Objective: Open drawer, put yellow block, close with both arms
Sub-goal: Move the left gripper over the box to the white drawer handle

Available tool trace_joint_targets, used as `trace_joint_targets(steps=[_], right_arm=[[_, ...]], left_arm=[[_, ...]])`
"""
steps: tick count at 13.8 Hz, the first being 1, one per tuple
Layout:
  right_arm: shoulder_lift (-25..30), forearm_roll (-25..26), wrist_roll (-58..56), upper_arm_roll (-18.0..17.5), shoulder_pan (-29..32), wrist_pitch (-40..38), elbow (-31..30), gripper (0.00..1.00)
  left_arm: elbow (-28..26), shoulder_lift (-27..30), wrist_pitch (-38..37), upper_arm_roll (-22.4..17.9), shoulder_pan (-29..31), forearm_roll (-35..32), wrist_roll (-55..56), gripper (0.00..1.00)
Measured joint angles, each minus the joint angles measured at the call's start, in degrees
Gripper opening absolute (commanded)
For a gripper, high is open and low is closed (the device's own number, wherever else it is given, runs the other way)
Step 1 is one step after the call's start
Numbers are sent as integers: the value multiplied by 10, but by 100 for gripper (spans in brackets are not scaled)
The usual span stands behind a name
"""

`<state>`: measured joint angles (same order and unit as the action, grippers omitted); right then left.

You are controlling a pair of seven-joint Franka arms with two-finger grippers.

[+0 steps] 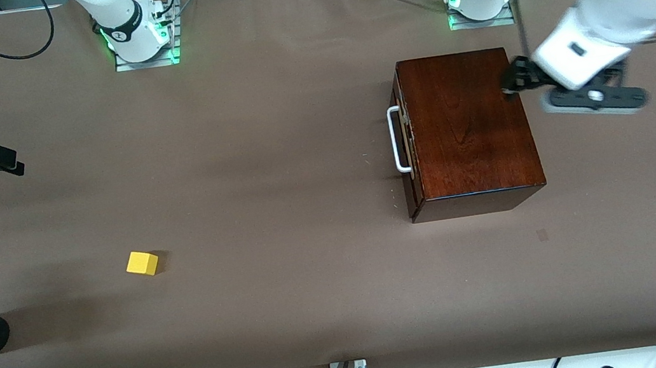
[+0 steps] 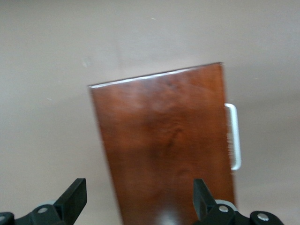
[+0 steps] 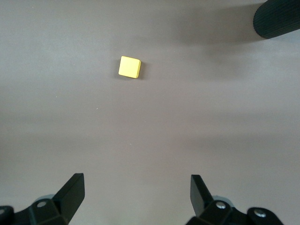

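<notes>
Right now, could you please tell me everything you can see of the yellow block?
The yellow block is a small, bright yellow cube with plain faces and no markings. It rests flat on the brown table toward the right arm's end, turned slightly askew, nearer the front camera than the wooden box. Nothing touches it except the table.
</notes>
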<state>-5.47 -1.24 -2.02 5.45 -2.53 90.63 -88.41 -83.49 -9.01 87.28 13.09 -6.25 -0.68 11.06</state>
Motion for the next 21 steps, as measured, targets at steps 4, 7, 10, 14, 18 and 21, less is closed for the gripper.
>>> trace_joint_targets(steps=[4, 7, 10, 14, 18, 21], right_arm=[[0, 0, 0, 0, 0, 0, 0, 100], [0, 0, 0, 0, 0, 1, 0, 100], [0, 0, 0, 0, -1, 1, 0, 100], [0, 0, 0, 0, -1, 1, 0, 100], [0, 0, 0, 0, -1, 1, 0, 100], [0, 0, 0, 0, -1, 1, 0, 100]], left_arm=[[-1, -43, 1, 46, -58, 0, 143, 100], [-1, -85, 7, 47, -110, 0, 208, 100], [0, -117, 34, 48, -148, 0, 248, 100], [-4, -153, 80, 47, -178, -4, 272, 100], [-54, -164, 150, 47, -191, -35, 286, 100], [-94, -164, 192, 47, -196, -54, 288, 100]])
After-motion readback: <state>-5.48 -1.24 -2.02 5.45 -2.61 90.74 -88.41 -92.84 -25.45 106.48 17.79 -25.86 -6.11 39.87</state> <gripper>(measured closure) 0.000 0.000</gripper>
